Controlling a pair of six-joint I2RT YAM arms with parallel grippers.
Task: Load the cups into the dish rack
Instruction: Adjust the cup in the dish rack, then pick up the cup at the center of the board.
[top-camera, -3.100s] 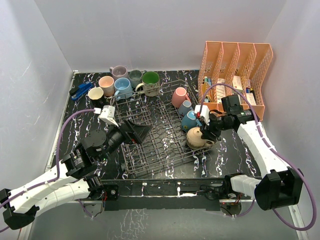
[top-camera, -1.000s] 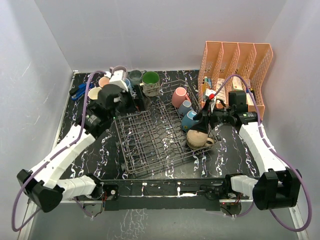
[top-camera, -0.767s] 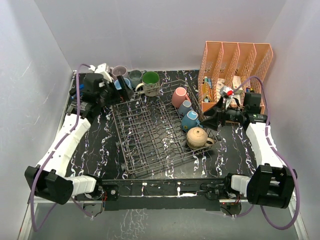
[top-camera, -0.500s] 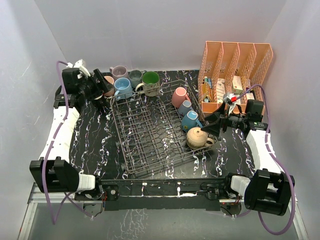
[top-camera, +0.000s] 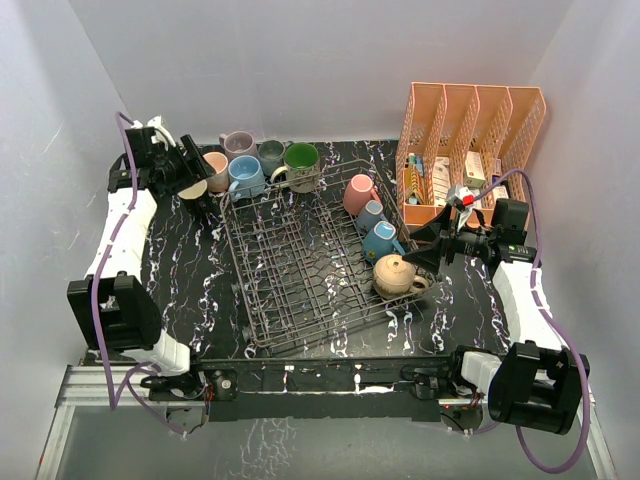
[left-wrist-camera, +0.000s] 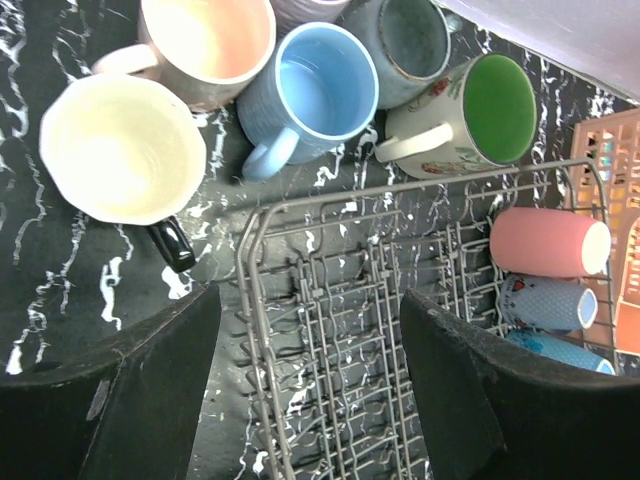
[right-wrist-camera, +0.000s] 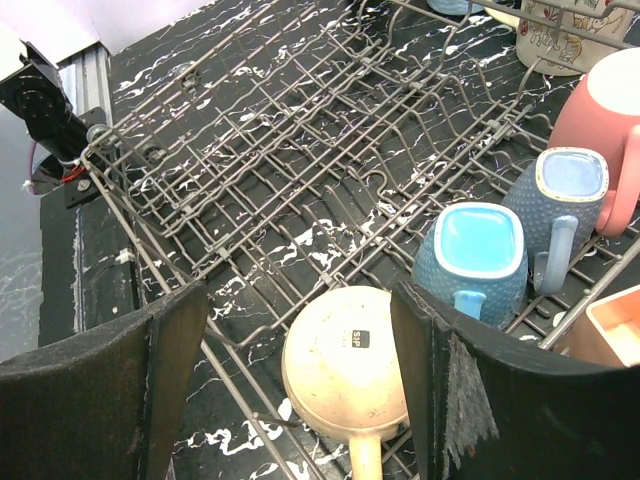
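The dish rack (top-camera: 290, 290) holds a pink cup (top-camera: 358, 193), a dotted blue one (top-camera: 371, 215), a teal one (top-camera: 381, 240) and an upturned tan cup (top-camera: 396, 275). At the back left, cream (left-wrist-camera: 120, 150), peach (left-wrist-camera: 205, 45), light blue (left-wrist-camera: 310, 90), grey (left-wrist-camera: 405, 40) and green-lined (left-wrist-camera: 490, 115) cups stand on the table, with a mauve cup (top-camera: 237, 144) behind. My left gripper (top-camera: 203, 185) hovers open over the rack's back-left corner, just short of the cream cup. My right gripper (top-camera: 418, 248) is open, just right of the tan cup (right-wrist-camera: 345, 365) and apart from it.
An orange mesh organizer (top-camera: 470, 150) with boxes stands at the back right, close behind my right arm. A small blue object (top-camera: 160, 183) lies at the back-left table edge. White walls close in on the left, back and right.
My left arm has swung out to the back left, ending beside the cups on the table, and its jaws have narrowed a little. My right gripper has risen a little near the tan cup.
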